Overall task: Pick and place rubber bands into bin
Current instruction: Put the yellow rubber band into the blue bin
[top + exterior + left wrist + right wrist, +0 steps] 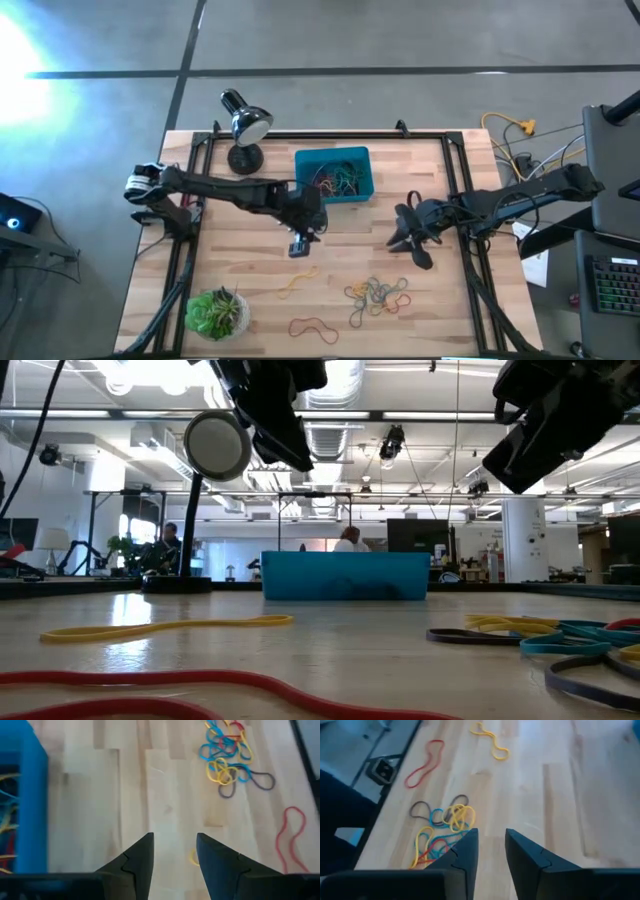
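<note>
Nothing to read here from where I'm working: no words, labels, brand marks or numbers show on the table [240, 270], the bin [366, 172] or the lamp [247, 122], and anything printed in the room beyond is too small for me to make out.

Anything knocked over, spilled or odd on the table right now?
Nothing stands out. The bin sits square, lamp and plant upright. Loose rubber bands on the wood are just unpicked work. Left pincer and right pincer are open, empty.
</note>
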You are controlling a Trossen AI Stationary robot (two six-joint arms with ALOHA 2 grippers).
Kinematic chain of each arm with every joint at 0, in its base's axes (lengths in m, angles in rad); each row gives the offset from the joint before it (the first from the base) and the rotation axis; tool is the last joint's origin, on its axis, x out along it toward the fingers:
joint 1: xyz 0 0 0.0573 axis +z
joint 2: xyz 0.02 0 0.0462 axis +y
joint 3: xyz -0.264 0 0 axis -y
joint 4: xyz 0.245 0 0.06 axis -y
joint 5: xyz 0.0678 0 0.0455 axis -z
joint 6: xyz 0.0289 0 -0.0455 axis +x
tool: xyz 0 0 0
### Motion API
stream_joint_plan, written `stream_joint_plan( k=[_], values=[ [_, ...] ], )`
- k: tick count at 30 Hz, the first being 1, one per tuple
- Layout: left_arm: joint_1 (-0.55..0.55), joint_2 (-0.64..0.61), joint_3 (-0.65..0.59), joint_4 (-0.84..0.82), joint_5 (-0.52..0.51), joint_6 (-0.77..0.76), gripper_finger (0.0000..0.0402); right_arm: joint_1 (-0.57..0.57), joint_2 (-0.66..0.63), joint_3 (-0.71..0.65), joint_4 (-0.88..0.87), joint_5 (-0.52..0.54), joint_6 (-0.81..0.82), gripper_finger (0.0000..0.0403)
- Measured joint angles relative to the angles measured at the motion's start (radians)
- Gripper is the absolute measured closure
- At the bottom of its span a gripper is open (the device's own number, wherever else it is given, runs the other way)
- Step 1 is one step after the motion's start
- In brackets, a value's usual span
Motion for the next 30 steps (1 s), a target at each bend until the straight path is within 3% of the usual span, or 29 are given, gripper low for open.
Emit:
stream_joint_plan(
  k=[10,22,30],
  values=[
    [-0.088,0.000,0.000,0.050,-0.123,-0.123,0.0269,0.010,0.073,-0.134,0.299,-0.085,-0.084,0.0301],
    [-0.138,-0.011,-0.001,0.141,-0.171,-0.163,0.0269,0.024,0.356,-0.104,0.544,-0.163,-0.131,0.0319],
    [-0.160,-0.132,-0.060,0.197,-0.279,-0.160,0.0269,0.057,0.553,-0.008,0.567,-0.224,-0.151,0.0319]
  ],
)
